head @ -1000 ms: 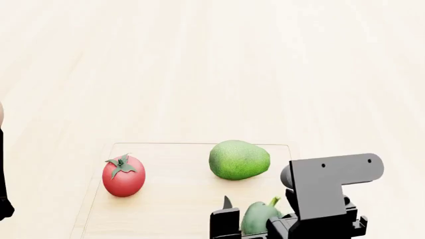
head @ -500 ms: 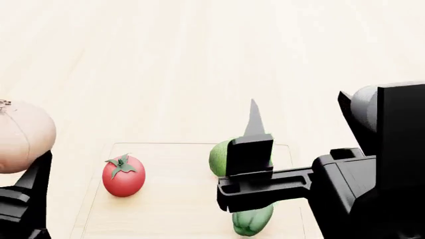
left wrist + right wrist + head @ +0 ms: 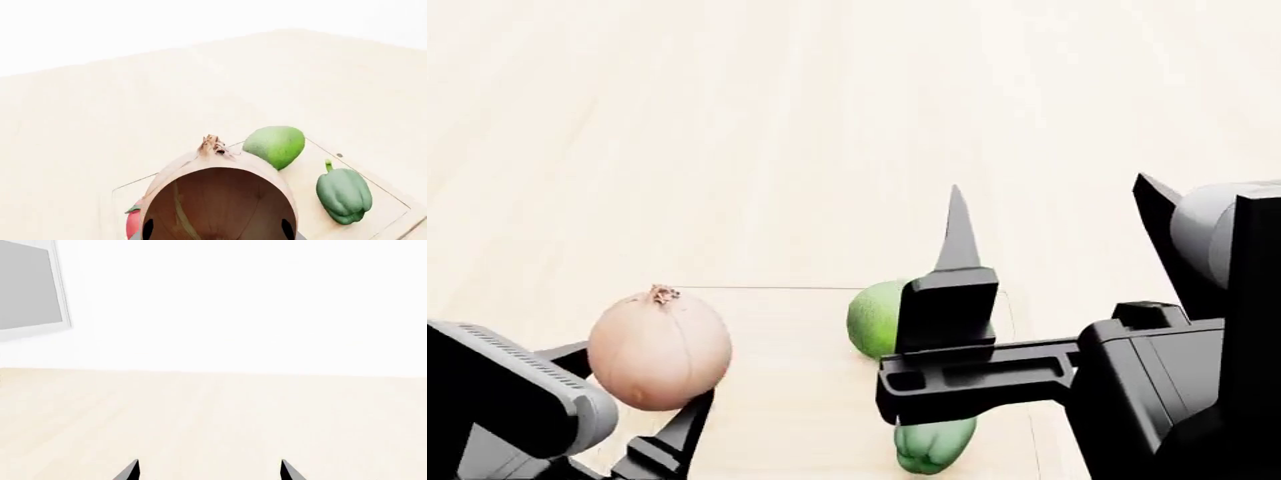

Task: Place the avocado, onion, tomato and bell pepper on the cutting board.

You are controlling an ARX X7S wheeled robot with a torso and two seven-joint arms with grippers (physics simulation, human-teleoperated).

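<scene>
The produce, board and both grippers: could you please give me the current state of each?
onion: held in the left gripper, above the board
avocado: resting on the cutting board
bell pepper: lying on the board
tomato: mostly hidden behind the onion
right gripper: open, empty

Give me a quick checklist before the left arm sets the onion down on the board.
1. Onion held in left end effector: ok.
2. Onion over the cutting board: ok in the head view; height above it cannot tell.
3. Tomato clear of the drop spot: not ok, it sits right by the onion in the left wrist view.
4. Avocado and bell pepper on the board: ok.
5. Right end effector open and empty: ok.
6. Right arm clear of the left arm's path: cannot tell.
</scene>
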